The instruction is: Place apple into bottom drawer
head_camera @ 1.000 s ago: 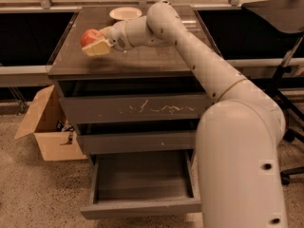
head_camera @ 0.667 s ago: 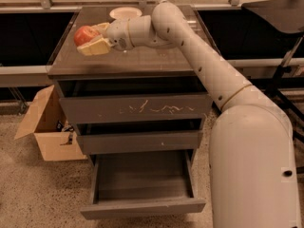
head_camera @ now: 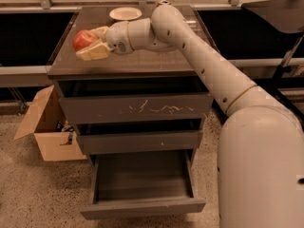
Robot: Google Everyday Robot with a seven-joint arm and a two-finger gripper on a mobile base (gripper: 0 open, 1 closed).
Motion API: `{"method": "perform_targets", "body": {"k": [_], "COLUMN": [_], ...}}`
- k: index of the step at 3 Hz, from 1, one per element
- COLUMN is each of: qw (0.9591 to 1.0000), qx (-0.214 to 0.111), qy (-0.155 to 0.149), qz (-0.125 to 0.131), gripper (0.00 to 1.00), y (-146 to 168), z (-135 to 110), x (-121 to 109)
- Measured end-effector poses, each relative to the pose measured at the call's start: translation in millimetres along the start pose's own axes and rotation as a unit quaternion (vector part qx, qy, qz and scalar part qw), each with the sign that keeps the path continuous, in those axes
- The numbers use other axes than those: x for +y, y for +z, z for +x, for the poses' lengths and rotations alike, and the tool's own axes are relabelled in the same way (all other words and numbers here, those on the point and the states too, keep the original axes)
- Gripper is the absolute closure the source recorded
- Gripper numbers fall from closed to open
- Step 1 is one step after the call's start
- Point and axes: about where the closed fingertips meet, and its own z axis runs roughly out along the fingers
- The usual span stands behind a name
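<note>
The red apple (head_camera: 84,39) with a yellowish blush is held between the pale fingers (head_camera: 95,52) of my gripper (head_camera: 89,42), a little above the left part of the dark cabinet top (head_camera: 142,61). The gripper is shut on the apple. The bottom drawer (head_camera: 142,184) stands pulled open at the base of the cabinet, its grey floor bare. My white arm reaches in from the lower right across the cabinet.
A white bowl (head_camera: 125,14) lies at the back of the cabinet top. The scratched top drawer front (head_camera: 135,109) and the plain middle front (head_camera: 140,141) are closed. An open cardboard box (head_camera: 45,129) stands on the speckled floor to the left of the cabinet.
The gripper with the apple has risen slightly and shifted a little left over the cabinet top. The arm has straightened somewhat. The drawer has not moved.
</note>
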Motion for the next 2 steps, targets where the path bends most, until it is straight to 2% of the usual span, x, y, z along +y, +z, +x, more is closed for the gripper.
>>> {"method": "perform_targets", "body": {"k": [1, 2], "qw": [0.9995, 0.9962], "qx": [0.019, 0.047], "qy": [0.001, 0.027], "qz": [-0.026, -0.067], "gripper": [1.0, 1.0], "y": [1.2, 14.9], "z": [-0.5, 30.7], "x": [49.5, 105.9]}}
